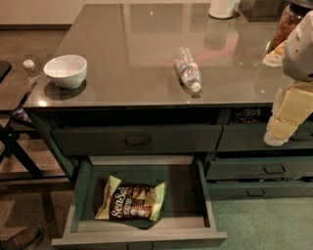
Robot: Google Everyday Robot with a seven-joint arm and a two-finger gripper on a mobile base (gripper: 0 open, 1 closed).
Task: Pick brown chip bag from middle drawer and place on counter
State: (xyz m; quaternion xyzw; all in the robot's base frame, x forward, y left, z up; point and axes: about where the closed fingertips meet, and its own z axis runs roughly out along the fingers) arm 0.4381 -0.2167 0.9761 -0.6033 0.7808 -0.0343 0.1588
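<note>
a dark shoe [22, 238] pokes in at the lower left corner, below the black legs of a stool [14, 146], and a small white-capped bottle [30, 68] shows just off the left edge of the counter [137, 44]. on that glossy grey-brown top a white bowl [65, 71] sits near the front left corner. beneath it, under a closed upper drawer [137, 140], the middle drawer [142, 240] is pulled wide open, and the brown chip bag [131, 199] lies flat on its pale bottom, left of centre, white script facing up. back on the counter, a clear plastic bottle [188, 68] lies on its side near the middle, cap toward the front edge. a white cylinder [222, 7] stands at the far edge, and a jar of snacks [288, 24] sits to its right. narrower drawers with bar handles [274, 169] stack at the right. the robot's pale gripper [279, 131] hangs at the right edge, in front of the cabinet face below the counter's rim, well apart from the bag; whether it is open or closed cannot be told.
</note>
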